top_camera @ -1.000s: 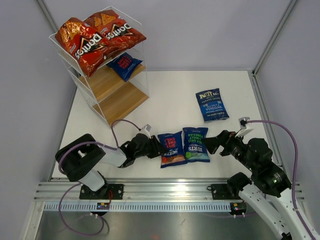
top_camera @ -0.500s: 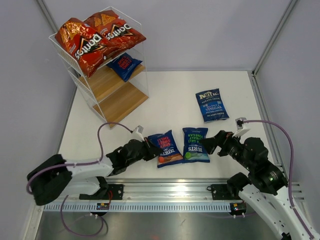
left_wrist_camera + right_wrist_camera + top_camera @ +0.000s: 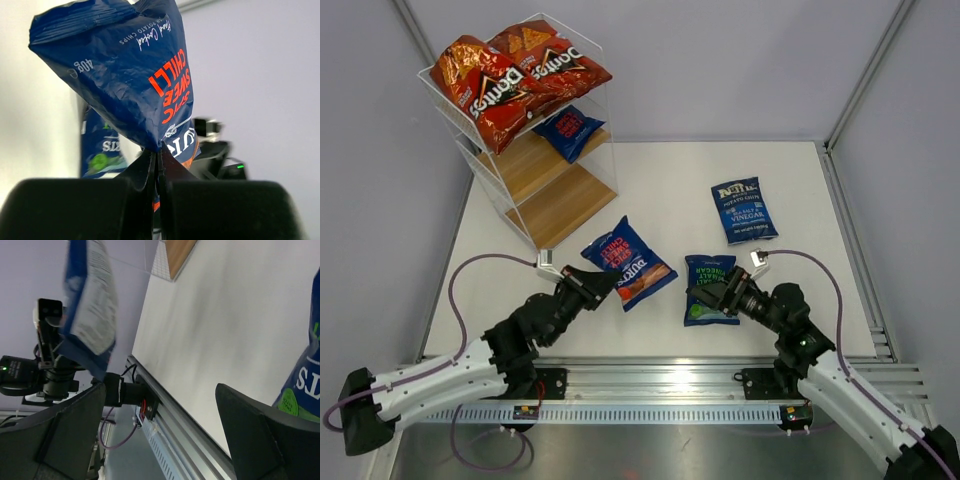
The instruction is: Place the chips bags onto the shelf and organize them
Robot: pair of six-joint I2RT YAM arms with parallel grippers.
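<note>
The chilli bag [image 3: 628, 263] hangs above the table [image 3: 660, 190], lifted clear of it and tilted, between the shelf [image 3: 545, 190] and the green bag [image 3: 712, 287]. The left gripper [image 3: 608, 280] is clamped on its lower edge. In the left wrist view the two fingers meet tightly on the bag's seam [image 3: 156, 160], and the chilli bag [image 3: 125, 75] rises above them with its orange lettering on its side.

The green bag lies flat on the table just right of the chilli bag. The right gripper [image 3: 698, 298] hovers well above it with its jaws spread wide. In the right wrist view the fingers stand far apart [image 3: 161, 390] with nothing between them. The green bag [image 3: 306, 380] shows at the frame's right edge, by the right finger. The chilli bag [image 3: 90, 310] shows across the table in the left gripper [image 3: 82, 367].

The Kettle bag [image 3: 744, 209] lies flat farther back on the right, apart from the green bag.

On the shelf, at the far left corner of the table, a Doritos bag [image 3: 480, 85] and a second Doritos bag [image 3: 552, 58] lie side by side on the top tier. A small blue bag [image 3: 568, 128] rests on the middle tier near its right edge. The bottom board is bare wood.
</note>
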